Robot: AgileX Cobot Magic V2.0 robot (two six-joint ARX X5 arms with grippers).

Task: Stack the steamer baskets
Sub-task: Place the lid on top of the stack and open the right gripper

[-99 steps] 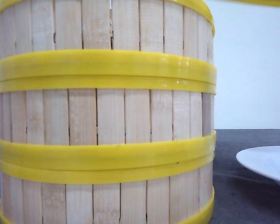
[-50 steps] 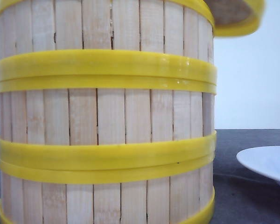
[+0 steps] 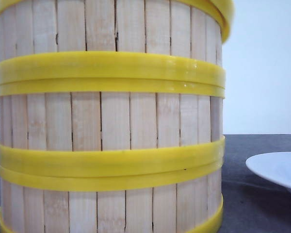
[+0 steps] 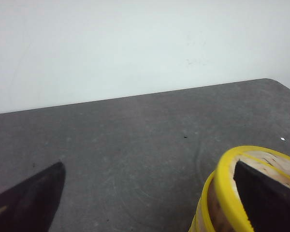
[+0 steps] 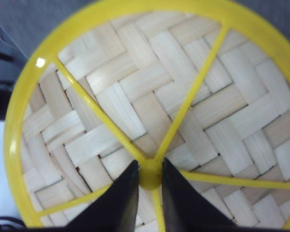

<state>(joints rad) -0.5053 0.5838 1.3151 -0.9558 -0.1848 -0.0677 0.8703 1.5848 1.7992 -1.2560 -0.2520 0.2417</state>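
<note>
My right gripper (image 5: 150, 181) pinches the hub of a woven lid (image 5: 183, 96), holding it off-centre above the stacked baskets (image 3: 109, 121); my left gripper (image 4: 150, 203) waits open beside them.

A plain white wall (image 4: 135, 43) rises behind a dark grey, lightly speckled table (image 4: 135, 145).

I see the steamer baskets (image 3: 109, 121) in pale vertical wooden slats with yellow rim bands. The lid (image 5: 159, 121) shows a pale herringbone weave under yellow spokes. The tabletop (image 4: 135, 145) is dark grey, the plate (image 3: 279, 170) white.
</note>
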